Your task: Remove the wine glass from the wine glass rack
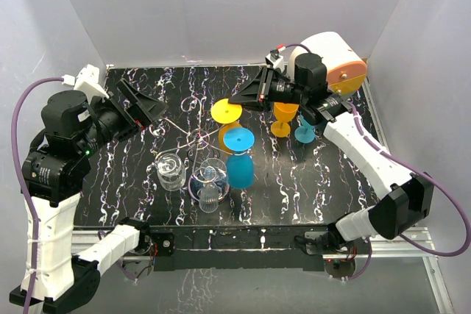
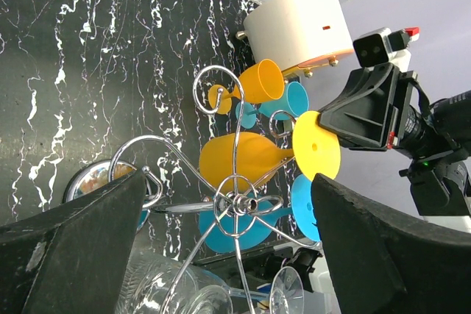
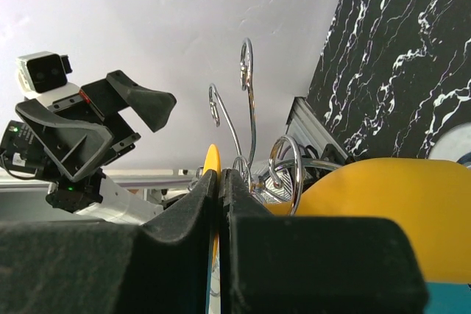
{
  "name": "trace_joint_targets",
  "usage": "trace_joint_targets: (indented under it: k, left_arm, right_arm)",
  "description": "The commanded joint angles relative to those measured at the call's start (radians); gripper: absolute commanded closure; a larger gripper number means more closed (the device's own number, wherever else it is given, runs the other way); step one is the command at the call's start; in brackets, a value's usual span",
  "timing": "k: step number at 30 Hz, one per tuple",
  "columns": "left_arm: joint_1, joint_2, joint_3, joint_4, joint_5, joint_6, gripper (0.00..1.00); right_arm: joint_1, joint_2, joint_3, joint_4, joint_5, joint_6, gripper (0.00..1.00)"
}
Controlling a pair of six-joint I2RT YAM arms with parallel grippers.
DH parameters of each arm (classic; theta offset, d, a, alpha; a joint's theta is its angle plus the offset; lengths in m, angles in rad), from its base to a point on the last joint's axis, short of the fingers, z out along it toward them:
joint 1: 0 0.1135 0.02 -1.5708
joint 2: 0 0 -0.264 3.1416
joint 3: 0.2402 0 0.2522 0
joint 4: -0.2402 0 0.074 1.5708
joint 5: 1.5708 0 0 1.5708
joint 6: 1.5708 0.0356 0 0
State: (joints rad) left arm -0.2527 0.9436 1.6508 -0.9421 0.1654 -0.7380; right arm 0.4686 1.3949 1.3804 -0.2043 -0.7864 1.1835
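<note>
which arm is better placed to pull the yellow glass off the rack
right: right hand is shut on the foot of the yellow glass on the rack; left hand is open, holding nothing

Right hand (image 3: 219,182) closed, fingers pinching the yellow wine glass (image 3: 383,196) by its thin foot | wine glass rack (image 3: 253,119) scrolls rise just behind | left hand (image 3: 125,126) spread, far left | marbled tabletop (image 3: 397,49) right

The black desk (image 1: 132,196) has white marble veins. The metal wire rack (image 2: 234,202) is silver, with a yellow plastic wine glass (image 1: 226,111) and a blue plastic wine glass (image 1: 239,168).
</note>
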Motion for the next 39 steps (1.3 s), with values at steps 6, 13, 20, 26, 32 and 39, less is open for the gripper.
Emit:
trace_joint_targets:
  k: [6, 13, 20, 26, 32, 39]
  left_arm:
    - [-0.004, -0.008, 0.004, -0.003, 0.007, 0.008, 0.07]
    - [-0.005, -0.005, 0.009, -0.009, 0.002, 0.011, 0.07]
    - [-0.005, 0.002, 0.023, -0.016, -0.003, 0.013, 0.07]
    - [-0.004, 0.029, 0.050, 0.009, 0.011, 0.015, 0.07]
    - [-0.005, 0.096, 0.037, 0.155, 0.151, -0.036, 0.06]
    - [-0.004, 0.195, 0.025, 0.426, 0.353, -0.175, 0.10]
  right_arm:
    - [0.055, 0.064, 0.097, 0.108, 0.006, 0.011, 1.00]
    - [0.062, 0.113, 0.126, 0.163, 0.033, 0.047, 1.00]
    - [0.059, 0.157, 0.150, 0.223, 0.097, 0.085, 1.00]
    - [0.027, 0.179, 0.181, 0.250, 0.167, 0.102, 1.00]
    - [-0.027, 0.191, 0.221, 0.310, 0.164, 0.127, 1.00]
    - [-0.016, 0.233, 0.313, 0.416, 0.091, 0.149, 1.00]
